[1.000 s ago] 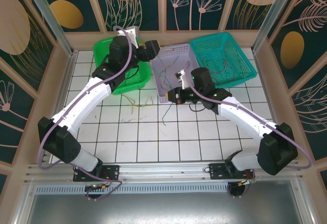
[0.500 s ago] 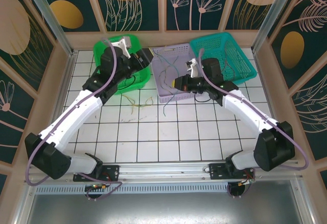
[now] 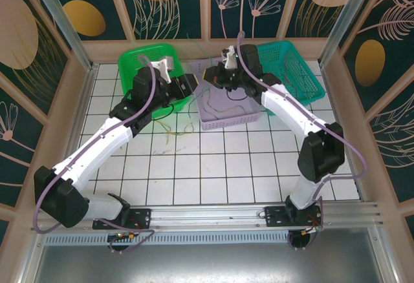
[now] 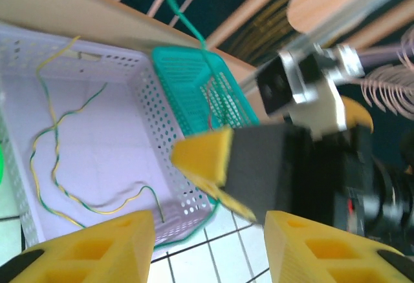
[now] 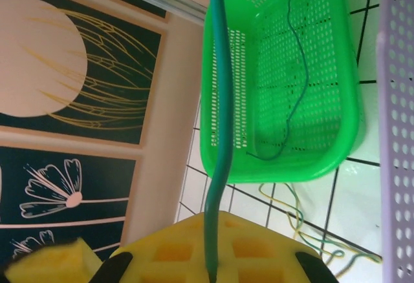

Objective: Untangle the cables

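My right gripper (image 3: 208,76) hangs over the lilac basket (image 3: 249,116) and is shut on a green cable (image 5: 218,102). That cable rises straight from the right gripper (image 5: 210,267) and shows again as the green cable (image 4: 184,21) in front of the back wall. My left gripper (image 3: 189,84) is open at the seam between the green basket and the lilac one. Nothing sits between the left gripper (image 4: 210,251) fingers, which face the right gripper's yellow pad (image 4: 204,157). Yellow-green cables (image 4: 58,167) lie in the lilac basket (image 4: 19,186). More cables (image 3: 174,128) lie on the tiles.
A green basket (image 5: 284,160) at the back left holds one dark green wire (image 5: 291,95). A teal basket (image 3: 288,70) at the back right holds a few wires. Wooden walls close in the back and sides. White tiles (image 3: 213,173) stretch toward the arm bases.
My right gripper has risen from the lilac basket's front edge and moved back-left over it, pulling the green cable up. My left gripper has drifted slightly toward me beside the green basket.
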Controlling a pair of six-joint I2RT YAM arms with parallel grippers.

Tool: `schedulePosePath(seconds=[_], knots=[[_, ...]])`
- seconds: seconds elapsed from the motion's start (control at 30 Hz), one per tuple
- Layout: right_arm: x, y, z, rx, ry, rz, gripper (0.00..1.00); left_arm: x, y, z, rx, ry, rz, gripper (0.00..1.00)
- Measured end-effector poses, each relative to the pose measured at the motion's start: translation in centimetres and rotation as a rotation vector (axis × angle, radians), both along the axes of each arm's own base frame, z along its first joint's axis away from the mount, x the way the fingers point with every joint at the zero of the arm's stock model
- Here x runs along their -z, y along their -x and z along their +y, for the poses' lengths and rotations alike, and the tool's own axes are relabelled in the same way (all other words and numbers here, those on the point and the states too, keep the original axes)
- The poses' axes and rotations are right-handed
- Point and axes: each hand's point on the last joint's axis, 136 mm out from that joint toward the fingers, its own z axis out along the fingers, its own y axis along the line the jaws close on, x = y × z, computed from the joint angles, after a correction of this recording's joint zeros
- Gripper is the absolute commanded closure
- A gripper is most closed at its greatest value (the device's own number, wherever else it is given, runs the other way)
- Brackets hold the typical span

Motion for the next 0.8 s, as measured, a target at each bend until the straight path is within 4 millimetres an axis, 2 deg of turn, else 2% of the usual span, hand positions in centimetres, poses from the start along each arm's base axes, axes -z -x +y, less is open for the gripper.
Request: schedulePosePath(seconds=[0.1,0.2,0.4,0.53,0.6,0.67,0.73,0.8], knots=[[-0.7,-1.0,0.8,0.006,-0.006,0.031,1.00,2.3,0.7,-0.3,0.076,-0.112,-0.067,0.42],[-1.2,-1.0,1.3,-0.009,-0.006,0.063,1.00,4.1,1.1,-0.4,0.131,-0.217,-0.115,0.41],[-1.2,0.6,2.3,-0.048,0.008,0.117,1.00,4.4,0.5,-0.3,0.156,-0.338,-0.227,0.34],[-0.6,1.8,3.1,-0.069,0.023,0.153,1.00,3.9,-0.1,-0.3,0.150,-0.408,-0.291,0.34],[-0.5,2.2,3.5,-0.076,0.023,0.160,1.00,3.9,-0.1,-0.7,0.158,-0.440,-0.318,0.42],[-0.5,2.4,3.7,-0.082,0.023,0.165,1.00,4.1,0.1,-1.1,0.174,-0.472,-0.342,0.59],[-0.5,2.5,3.8,-0.083,0.019,0.172,1.00,4.4,0.1,-1.5,0.187,-0.496,-0.351,0.82],[-0.5,2.5,3.8,-0.080,0.017,0.179,1.00,4.7,-0.1,-1.6,0.186,-0.512,-0.350,1.00]])
